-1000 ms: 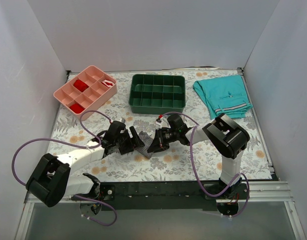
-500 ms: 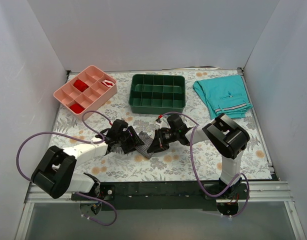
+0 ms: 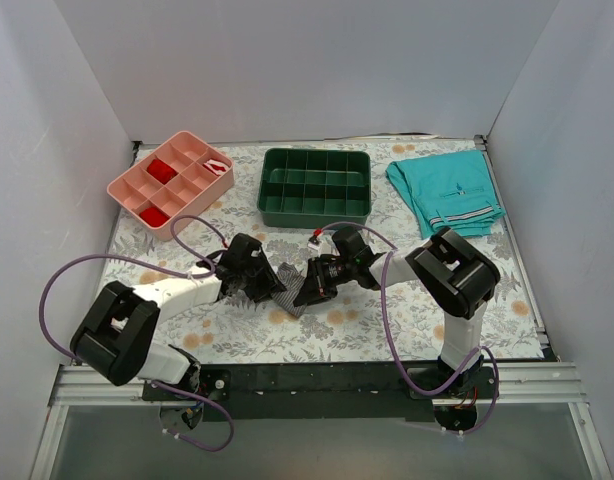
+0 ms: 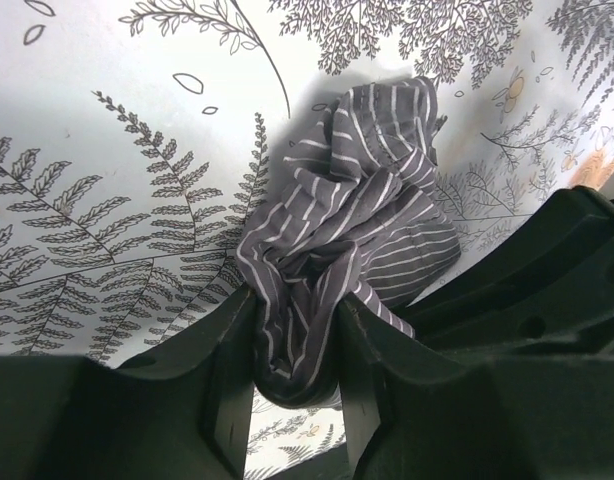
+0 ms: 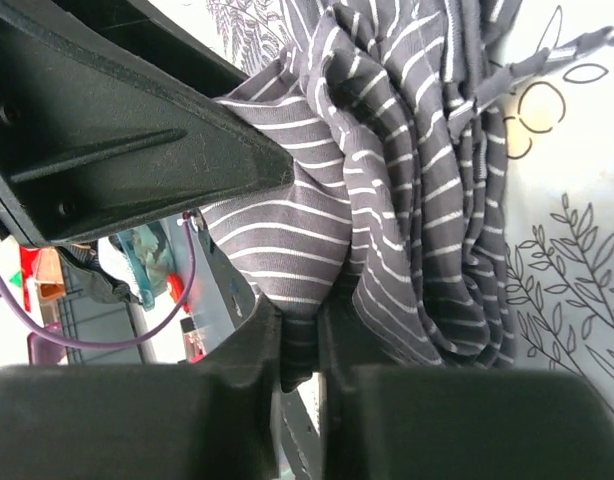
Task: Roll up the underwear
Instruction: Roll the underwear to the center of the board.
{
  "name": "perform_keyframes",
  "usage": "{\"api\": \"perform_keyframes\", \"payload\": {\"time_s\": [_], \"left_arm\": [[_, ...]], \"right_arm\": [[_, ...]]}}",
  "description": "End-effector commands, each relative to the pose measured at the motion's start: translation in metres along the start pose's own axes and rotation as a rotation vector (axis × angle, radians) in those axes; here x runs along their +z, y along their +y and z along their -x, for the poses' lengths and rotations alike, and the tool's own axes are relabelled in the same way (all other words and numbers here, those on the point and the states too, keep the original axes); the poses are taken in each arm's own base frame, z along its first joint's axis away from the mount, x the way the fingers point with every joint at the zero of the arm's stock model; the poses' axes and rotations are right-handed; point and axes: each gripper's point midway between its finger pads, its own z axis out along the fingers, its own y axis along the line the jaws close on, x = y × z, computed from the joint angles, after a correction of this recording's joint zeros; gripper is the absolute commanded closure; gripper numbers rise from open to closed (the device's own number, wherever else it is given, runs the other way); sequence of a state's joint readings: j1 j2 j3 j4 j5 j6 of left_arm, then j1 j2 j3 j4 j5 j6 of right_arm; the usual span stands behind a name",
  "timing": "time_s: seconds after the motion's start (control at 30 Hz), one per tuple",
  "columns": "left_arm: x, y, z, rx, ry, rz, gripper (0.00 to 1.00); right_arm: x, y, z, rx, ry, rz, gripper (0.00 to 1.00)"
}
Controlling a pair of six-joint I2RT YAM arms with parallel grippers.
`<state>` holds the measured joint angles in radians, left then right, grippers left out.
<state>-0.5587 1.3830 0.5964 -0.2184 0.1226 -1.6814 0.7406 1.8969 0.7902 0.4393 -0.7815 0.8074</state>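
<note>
Underwear [image 3: 290,296] is bunched, not rolled. It's a crumpled wad of thin grey cloth with fine white pinstripes, folds running every way. It sits on the fern-print tabletop [image 3: 387,320] about mid-width, closer to the near edge than the far one, strung between both claws. Left gripper [image 4: 292,335] is clenched on one end, with cloth squeezed between its fingers. Right gripper [image 5: 299,335] is clamped on a fold at the other side, fingers nearly together. Small red-and-white tag [image 3: 315,237] by the right wrist is too small for me to read. Top view gives me layout only: pink tray [image 3: 127,185] in the far-left corner, green tray [image 3: 316,215] mid far edge, teal shorts [image 3: 447,190] in the far-right corner, and the cloth mostly hidden there. Wrist views show the pinch points and stripes. Right wrist view also shows the left gripper's black body against the cloth.
</note>
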Motion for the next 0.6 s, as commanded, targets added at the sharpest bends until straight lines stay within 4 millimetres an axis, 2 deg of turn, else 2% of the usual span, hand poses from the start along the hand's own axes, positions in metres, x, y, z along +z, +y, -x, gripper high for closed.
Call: {"api": "perform_keyframes", "payload": {"time_s": [0.0, 0.07, 0.13, 0.17, 0.2, 0.23, 0.27, 0.3, 0.4, 0.47, 0.57], "left_arm": [[0.001, 0.024, -0.001, 0.033, 0.01, 0.13, 0.69], [0.002, 0.023, -0.001, 0.041, 0.02, 0.14, 0.7], [0.002, 0.024, -0.001, 0.048, 0.032, 0.154, 0.7], [0.003, 0.026, -0.002, 0.05, 0.036, 0.164, 0.7], [0.004, 0.028, -0.004, 0.05, 0.046, 0.176, 0.7], [0.004, 0.03, -0.004, 0.057, 0.051, 0.184, 0.71], [0.005, 0.03, -0.004, 0.058, 0.055, 0.187, 0.71], [0.005, 0.031, -0.005, 0.059, 0.06, 0.193, 0.71], [0.006, 0.03, -0.006, 0.064, 0.069, 0.193, 0.71], [0.006, 0.03, -0.006, 0.066, 0.075, 0.198, 0.71], [0.007, 0.029, -0.005, 0.068, 0.083, 0.208, 0.71]], "right_arm": [[-0.008, 0.025, 0.004, -0.092, 0.0, 0.029, 0.79], [-0.012, 0.021, 0.004, -0.133, -0.014, -0.018, 0.71], [-0.022, 0.025, 0.009, -0.193, -0.049, -0.06, 0.64], [-0.028, 0.014, 0.011, -0.238, -0.063, -0.146, 0.59], [-0.035, 0.02, 0.014, -0.291, -0.091, -0.179, 0.57], [-0.039, 0.019, 0.018, -0.325, -0.112, -0.224, 0.57], [-0.046, 0.013, 0.026, -0.362, -0.149, -0.302, 0.52], [-0.052, 0.019, 0.027, -0.429, -0.166, -0.326, 0.51], [-0.068, 0.009, 0.029, -0.503, -0.18, -0.444, 0.49], [-0.073, 0.008, 0.033, -0.555, -0.195, -0.501, 0.48], [-0.071, 0.017, 0.034, -0.671, -0.201, -0.56, 0.48]]}}
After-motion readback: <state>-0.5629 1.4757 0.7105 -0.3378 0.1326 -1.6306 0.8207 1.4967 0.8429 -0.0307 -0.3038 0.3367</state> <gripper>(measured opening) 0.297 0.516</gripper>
